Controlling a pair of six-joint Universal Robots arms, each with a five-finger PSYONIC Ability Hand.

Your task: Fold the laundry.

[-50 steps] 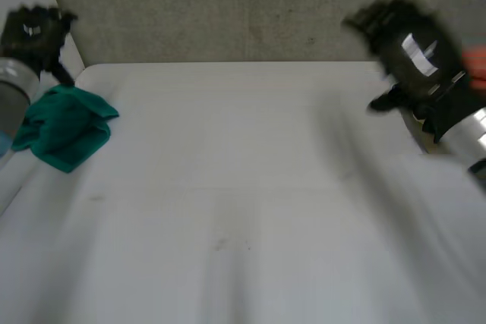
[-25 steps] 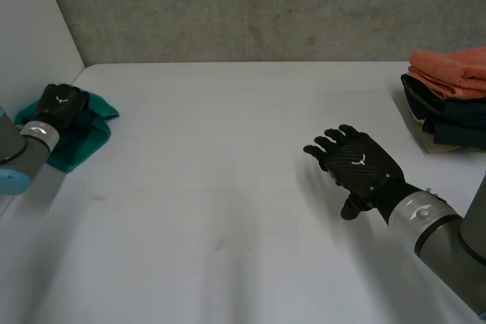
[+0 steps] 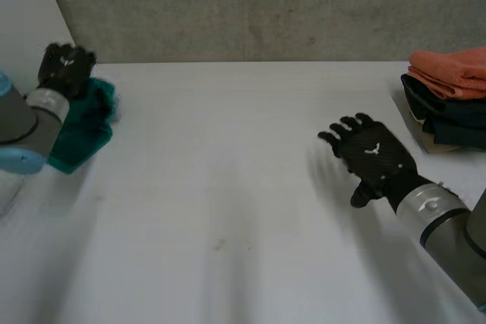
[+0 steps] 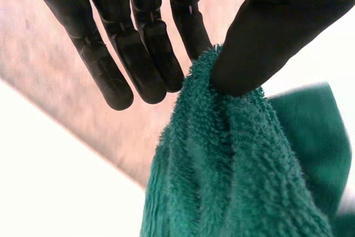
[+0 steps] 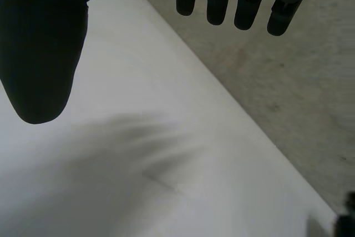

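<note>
Here, towel (image 4: 238, 159) between left hand's (image 4: 145, 4) thumb (image 4: 272, 37) and fingers (image 4: 105, 70)

green terry towel (image 3: 87, 128), bunched, fold pinched

— What is changing on your left?
— Your left hand (image 3: 67, 62) is rising off the table (image 3: 228, 187), pinching the green towel (image 3: 82, 133) under its thumb and pulling a fold up with it.
— And on your right?
— Your right hand (image 3: 372, 158) is drifting slightly farther out, fingers spread.
</note>
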